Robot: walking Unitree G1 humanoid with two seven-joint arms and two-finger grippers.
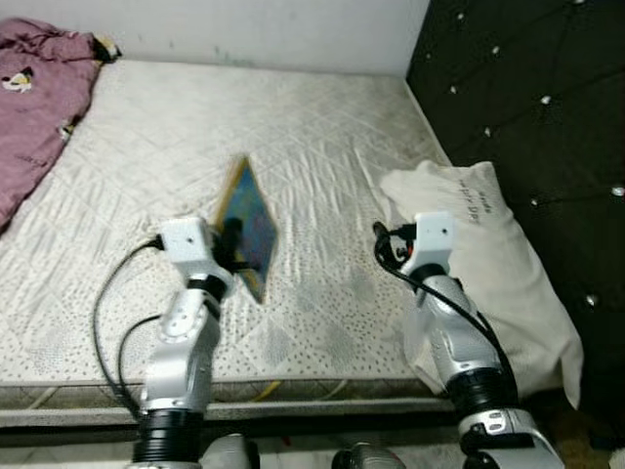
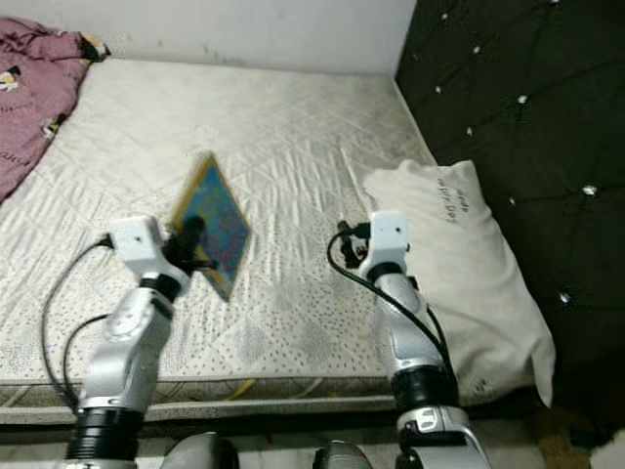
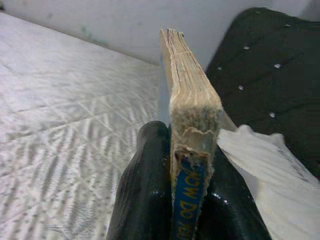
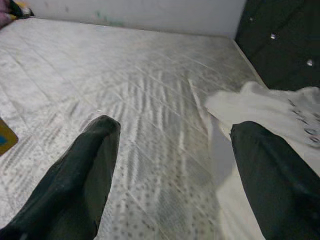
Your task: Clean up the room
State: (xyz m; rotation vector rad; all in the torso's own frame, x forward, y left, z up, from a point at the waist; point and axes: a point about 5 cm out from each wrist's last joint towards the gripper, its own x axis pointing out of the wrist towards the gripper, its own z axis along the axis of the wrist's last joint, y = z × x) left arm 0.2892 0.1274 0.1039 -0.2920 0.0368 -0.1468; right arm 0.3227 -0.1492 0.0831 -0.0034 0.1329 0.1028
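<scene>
Mid-tidy at the bed (image 1: 322, 137), as I see it from the head camera: at far left a purple blanket (image 1: 34, 98) lies crumpled over the mattress corner, not yet dealt with. Next along, my left gripper (image 3: 192, 165) has a worn book (image 1: 247, 227) clamped by its spine end, fingers (image 3: 145, 190) closed tight on either side of the blue cover, the book lifted clear of the quilted sheet and tilted on edge above it. I judge that this item is picked up but not yet put away; where it belongs is nowhere in sight. Further right, my right gripper (image 4: 172, 165) hovers over the bare mattress with its fingers (image 4: 85, 165) spread wide and holding nothing. At far right a white pillow (image 1: 488, 264) sits slumped against the black tufted headboard (image 1: 532, 107), part of it hanging past the bed's edge, so it likely needs straightening. By my reckoning the job is early: one thing in hand, blanket and pillow left
</scene>
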